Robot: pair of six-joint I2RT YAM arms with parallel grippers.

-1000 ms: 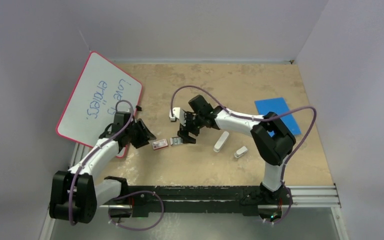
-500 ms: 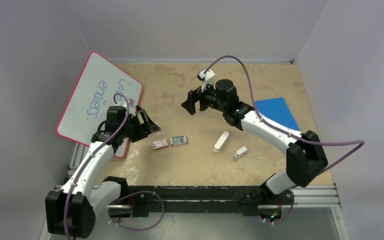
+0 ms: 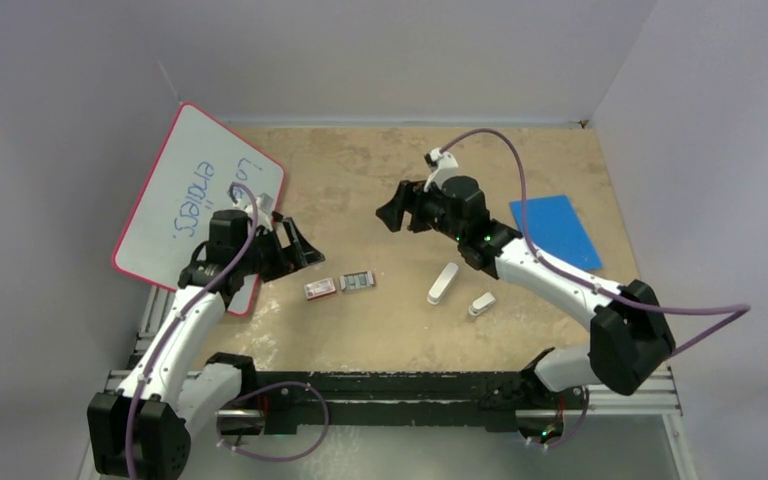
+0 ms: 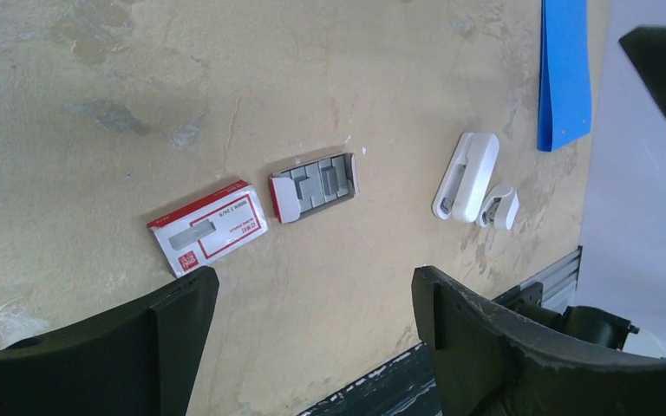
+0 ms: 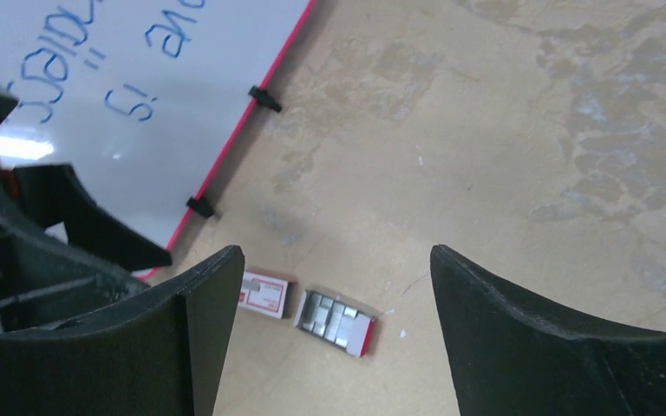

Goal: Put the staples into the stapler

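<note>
White stubby plastic piece: nearest my bases, just beside the stapler's near end; it has not moved in the last second.
Slim white plastic bar-shaped stapler: lies flat on the tan table, right of the staples and apart from them. It is in the same spot as before and nothing grips it. A grey strip shows along it in the left wrist view, but I cannot tell if the channel stands open.
Red-and-white cardboard box: just beside the staples on their left, unmoved.
Small grey ribbed metal block of staples: sits in its open tray with the red end flap, on the table between box and stapler. It has stayed put, and it is now uncovered.
Left pincer: fingers spread, holding nothing, hovering by the near corner of the pink-edged whiteboard. It has crept slightly farther from my bases. Its wrist view frames the staples between the fingers, with the stapler off beyond the right finger.
Blue flat sheet: far right, well apart from the work.
Right pincer: a second ago it was low over the staples. Now it is lifted and drawn back toward the far side, fingers wide and empty. I judge that no strip came away with it, so loading has not begun and the staples call for a fresh descent.
</note>
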